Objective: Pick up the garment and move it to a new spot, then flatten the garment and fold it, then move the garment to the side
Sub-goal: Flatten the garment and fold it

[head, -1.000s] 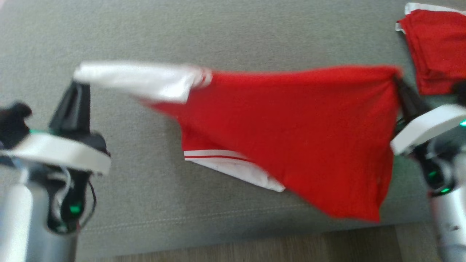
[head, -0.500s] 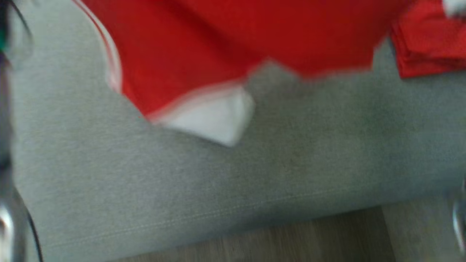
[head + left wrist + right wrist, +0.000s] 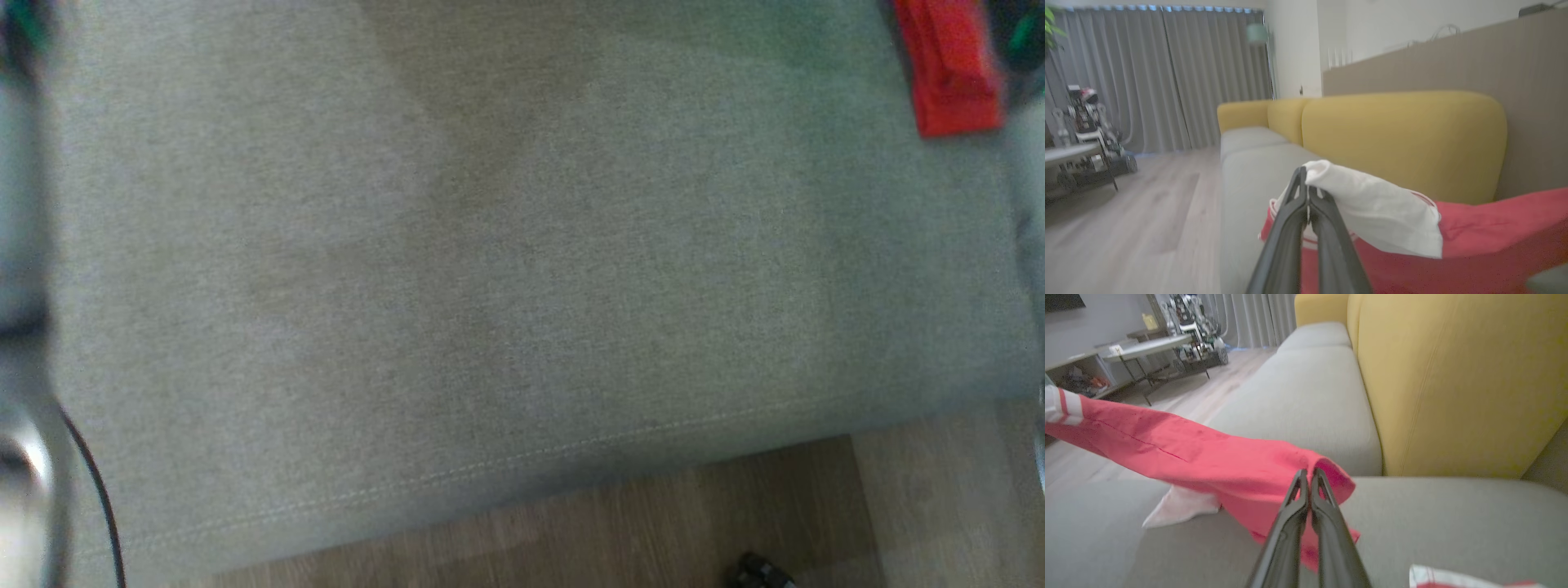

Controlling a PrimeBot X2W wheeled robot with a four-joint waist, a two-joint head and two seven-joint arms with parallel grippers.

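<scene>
**Red-and-white shirt stretched between 2 clamped grippers above the sofa seat**

Head view: a grey seat cushion (image 3: 506,245) takes up most of the blurred picture. A folded red garment (image 3: 951,73) lies at its far right corner. Wooden floor (image 3: 653,523) runs along the bottom, and a dark cable (image 3: 94,490) curves down the lower left.

Left wrist view: the left gripper (image 3: 1306,192) has its 2 fingers pressed together, pinching the white sleeve (image 3: 1372,204) of the red-and-white shirt (image 3: 1494,228). The red body runs off to the right in front of the yellow backrest (image 3: 1404,139). Grey curtains (image 3: 1167,73) and another wheeled robot (image 3: 1090,122) stand far back on the left.

Right wrist view: the right gripper (image 3: 1306,477) is also closed tight, nipping a folded red edge of the shirt. From there the cloth spans up and left, off the cushion, to a striped white cuff (image 3: 1061,406). A white part hangs down and seems to reach the seat. The folded red garment's white-trimmed edge lies on the cushion at the lower right. A round table (image 3: 1147,345) stands beyond.
</scene>
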